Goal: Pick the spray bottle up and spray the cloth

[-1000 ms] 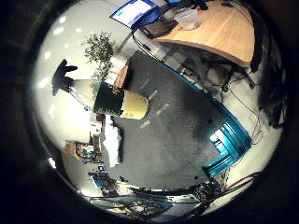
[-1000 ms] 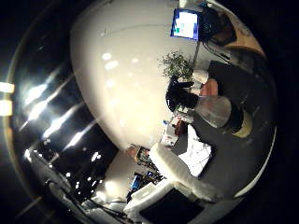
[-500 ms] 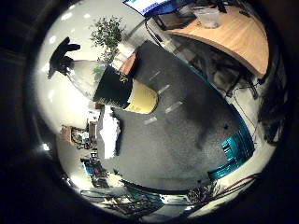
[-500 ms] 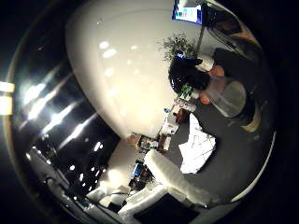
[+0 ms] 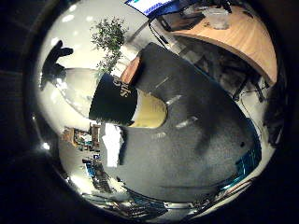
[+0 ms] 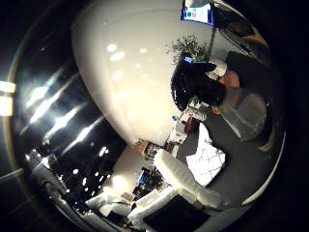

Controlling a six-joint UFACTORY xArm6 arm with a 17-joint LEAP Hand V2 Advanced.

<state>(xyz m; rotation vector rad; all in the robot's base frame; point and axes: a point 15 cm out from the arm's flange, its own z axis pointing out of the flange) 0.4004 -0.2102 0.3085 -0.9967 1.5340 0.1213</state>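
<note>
Bottle (image 5: 117,100) upright on grey mat (image 5: 196,140), close to palm; cloth (image 6: 206,164) beside bottle. Hand (image 6: 178,181): white finger visible, grip state unclear. Bottle likely rigid, smooth, part-filled; grasp neck below black trigger (image 5: 53,65).

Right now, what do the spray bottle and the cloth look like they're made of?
Spray bottle: likely plastic, with a translucent, glossy body that catches highlights, a dark label band and a black matte trigger head.
Cloth: looks like soft white woven fabric, lying slightly rumpled on the dark mat. Its faint grid pattern suggests a towel, but that isn't certain.
</note>
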